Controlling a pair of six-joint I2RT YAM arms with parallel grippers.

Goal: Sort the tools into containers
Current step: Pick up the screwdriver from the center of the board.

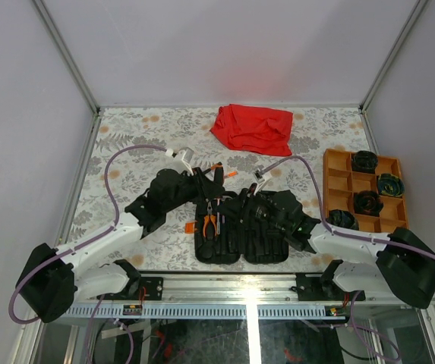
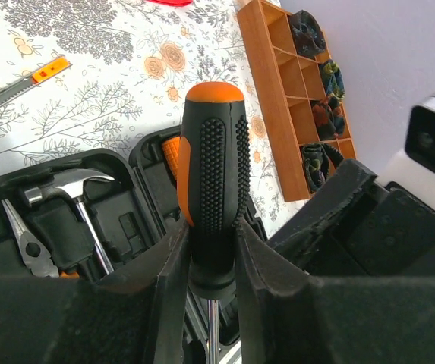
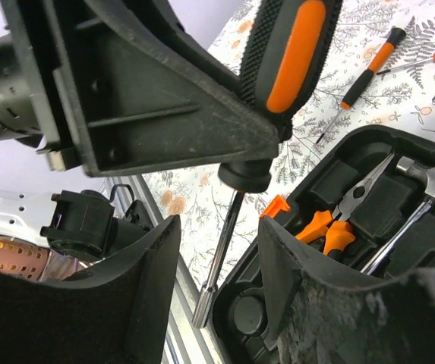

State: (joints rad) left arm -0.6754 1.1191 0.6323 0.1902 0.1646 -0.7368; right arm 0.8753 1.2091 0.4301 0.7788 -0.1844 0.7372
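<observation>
Your left end effector (image 2: 213, 262) is closed on a large screwdriver (image 2: 211, 174) and grips the lower part of its black-and-orange handle. The handle stands up between the two fingers, and the steel shaft points down, with its tip close to the edge of the open black case (image 2: 126, 220). Your right end effector (image 3: 217, 254) is open. Its two fingers stand on either side of the screwdriver's shaft with a gap on both sides, so they are not touching it. Inside the case you find the hammer (image 2: 71, 184) and the pliers (image 2: 26, 246), side by side in the moulded insert. The orange tray (image 1: 337, 186) sits at the right side of the surface (image 1: 126, 144), apart from the case, and several of its compartments hold dark objects that I cannot identify. A small screwdriver (image 3: 369, 68) lies on the surface beyond the case, and the red cloth (image 1: 251, 127) lies at the far side.
</observation>
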